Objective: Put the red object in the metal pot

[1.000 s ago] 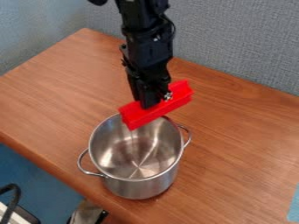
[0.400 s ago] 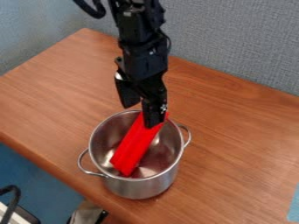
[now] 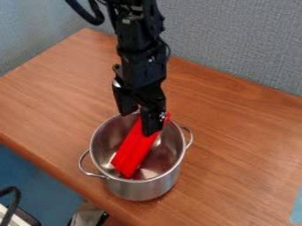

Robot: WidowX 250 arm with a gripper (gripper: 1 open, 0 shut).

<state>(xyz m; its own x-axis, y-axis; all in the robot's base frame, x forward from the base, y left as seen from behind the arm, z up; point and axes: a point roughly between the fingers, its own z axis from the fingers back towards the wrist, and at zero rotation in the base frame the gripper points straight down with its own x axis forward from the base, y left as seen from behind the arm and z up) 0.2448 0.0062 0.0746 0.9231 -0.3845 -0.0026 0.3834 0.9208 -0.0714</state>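
Observation:
The red object, a long bright red bar, stands tilted inside the metal pot. Its lower end rests on the pot's bottom at the left and its upper end leans at the back rim. My gripper hangs pointing straight down just above the pot's back rim, open. The bar's upper end lies right by one fingertip; I cannot tell whether they touch. The pot is shiny steel with a loop handle on each side and stands near the table's front edge.
The pot sits on a brown wooden table whose front edge runs diagonally just below the pot. A blue-grey wall lies behind. Dark cables and equipment show at the bottom left corner.
A second ago the gripper held the red bar level above the pot's rim. The jaws have opened and the bar has dropped into the pot, where it leans tilted.

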